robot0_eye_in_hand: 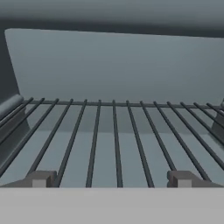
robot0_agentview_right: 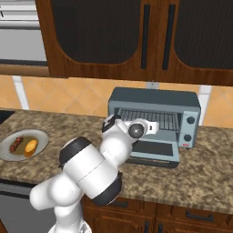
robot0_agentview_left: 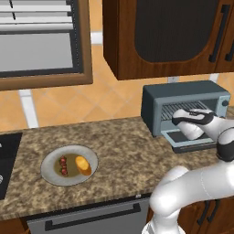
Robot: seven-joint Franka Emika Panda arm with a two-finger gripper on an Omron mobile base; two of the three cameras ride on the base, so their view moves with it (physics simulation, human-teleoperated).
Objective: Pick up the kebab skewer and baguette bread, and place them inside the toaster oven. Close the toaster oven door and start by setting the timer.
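The toaster oven (robot0_agentview_left: 183, 93) stands on the counter at the right with its door (robot0_agentview_left: 189, 139) folded down flat. My gripper (robot0_eye_in_hand: 112, 179) is open at the oven mouth, fingertips wide apart just above the wire rack (robot0_eye_in_hand: 113, 135), holding nothing. From the right base view the hand (robot0_agentview_right: 139, 129) points into the oven (robot0_agentview_right: 154, 98) over the lowered door (robot0_agentview_right: 152, 150). Far to the left, a grey plate (robot0_agentview_left: 50, 176) carries the dark red kebab skewer (robot0_agentview_left: 63, 166) and the golden baguette bread (robot0_agentview_left: 83, 165) side by side. They also show as the skewer (robot0_agentview_right: 17, 143) and loaf (robot0_agentview_right: 30, 146).
Dark wood wall cabinets (robot0_agentview_left: 160, 36) hang low above the oven. A black cooktop (robot0_agentview_left: 5, 160) lies at the counter's left end. The oven's knobs (robot0_agentview_right: 190, 120) run down its right edge. Speckled counter (robot0_agentview_left: 123, 151) stretches between plate and oven.
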